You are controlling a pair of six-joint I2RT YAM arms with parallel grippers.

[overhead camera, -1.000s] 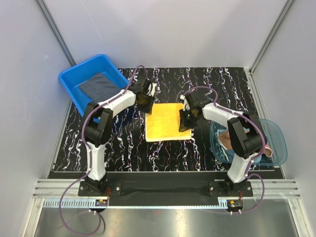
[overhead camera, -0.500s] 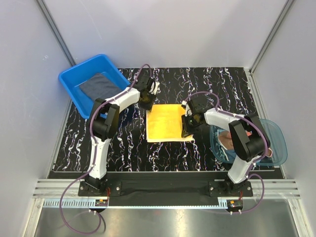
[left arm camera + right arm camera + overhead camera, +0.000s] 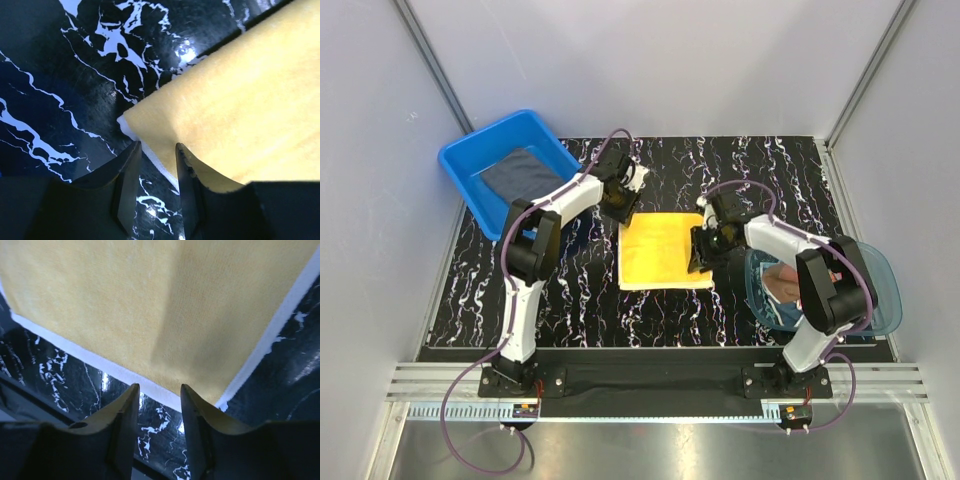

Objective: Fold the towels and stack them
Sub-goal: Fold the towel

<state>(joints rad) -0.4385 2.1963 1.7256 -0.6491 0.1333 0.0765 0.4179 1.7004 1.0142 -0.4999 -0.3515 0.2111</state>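
Note:
A yellow towel with a white rim lies flat in the middle of the black marbled table. My left gripper hovers at its far left corner. In the left wrist view this gripper is open, and the towel corner lies under its fingertips, not pinched. My right gripper is at the towel's right edge, open, with the towel just beyond its tips. A dark navy-grey towel lies in the blue tub. A brownish towel sits in the teal bowl.
The blue plastic tub stands at the far left, partly off the table. The translucent teal bowl is at the right edge, beside the right arm. Grey walls close in the back and both sides.
Both grippers have widened and let the yellow towel's edges down; it now lies flat, shifted slightly right. The left gripper moved a little farther back.

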